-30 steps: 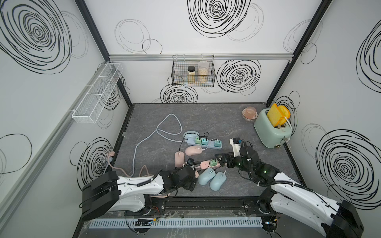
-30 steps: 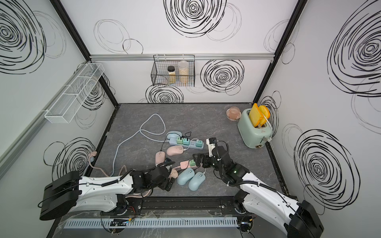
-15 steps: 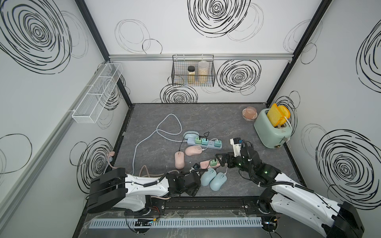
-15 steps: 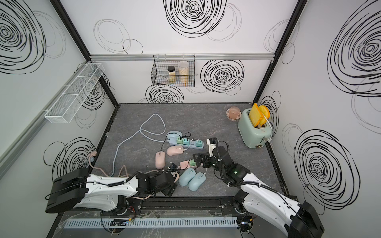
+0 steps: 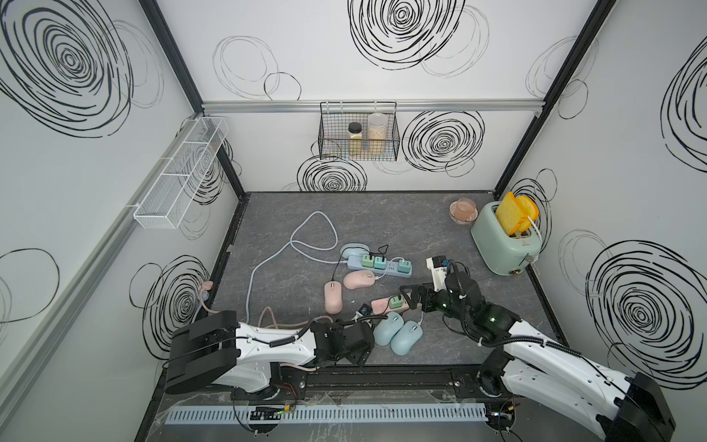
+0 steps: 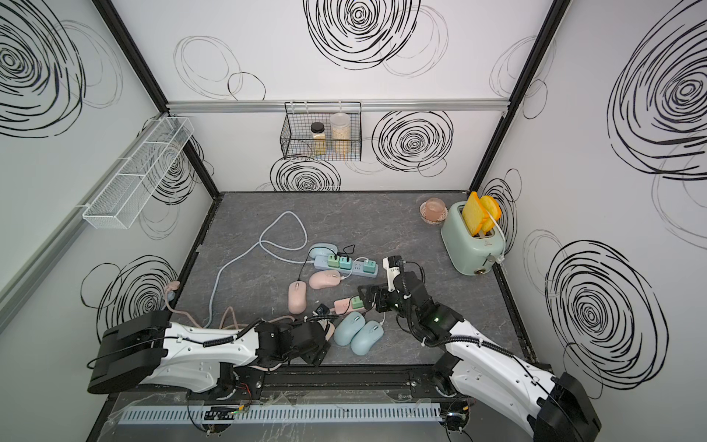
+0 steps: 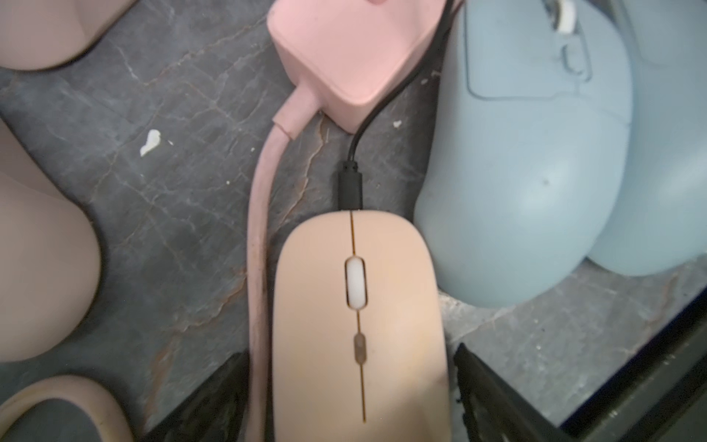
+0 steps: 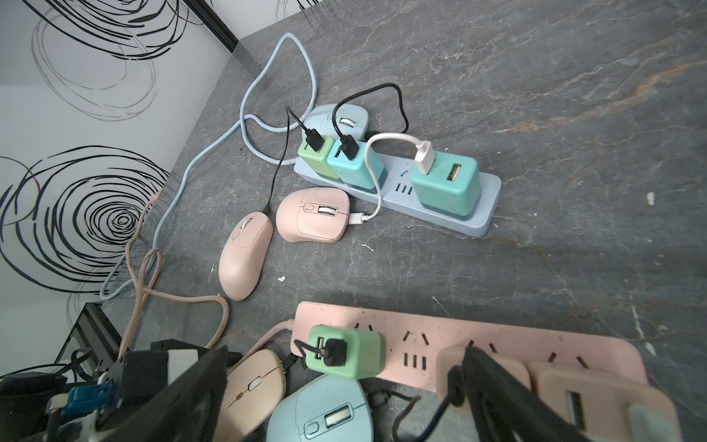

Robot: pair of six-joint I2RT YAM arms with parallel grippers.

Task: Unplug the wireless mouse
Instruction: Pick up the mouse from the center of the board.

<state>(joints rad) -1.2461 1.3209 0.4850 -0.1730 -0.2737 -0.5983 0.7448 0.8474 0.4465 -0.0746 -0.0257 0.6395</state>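
Observation:
The wireless mouse (image 7: 359,325) is flat and peach, with a black plug (image 7: 350,187) in its nose. Its thin black cable runs toward the green charger (image 8: 346,352) on the pink power strip (image 8: 509,344). My left gripper (image 7: 350,358) is open and straddles the mouse's rear. One finger lies by the strip's pink cord (image 7: 260,229); grey table shows between the other finger and the mouse. In both top views the left gripper (image 5: 357,332) hides the mouse. My right gripper (image 8: 344,354) hangs open over the green charger (image 5: 398,303), touching nothing.
Two pale blue mice (image 5: 398,332) lie against the peach mouse's side. Two pink mice (image 5: 333,297) and a blue power strip (image 5: 382,266) with three chargers lie farther back. A mint toaster (image 5: 505,245) and a cup (image 5: 463,210) stand at the back right. The black front rail (image 5: 382,373) is close.
My left arm has slid forward and to the right, so its gripper now covers the peach mouse, and its jaws have narrowed a little. The right arm has hardly moved.

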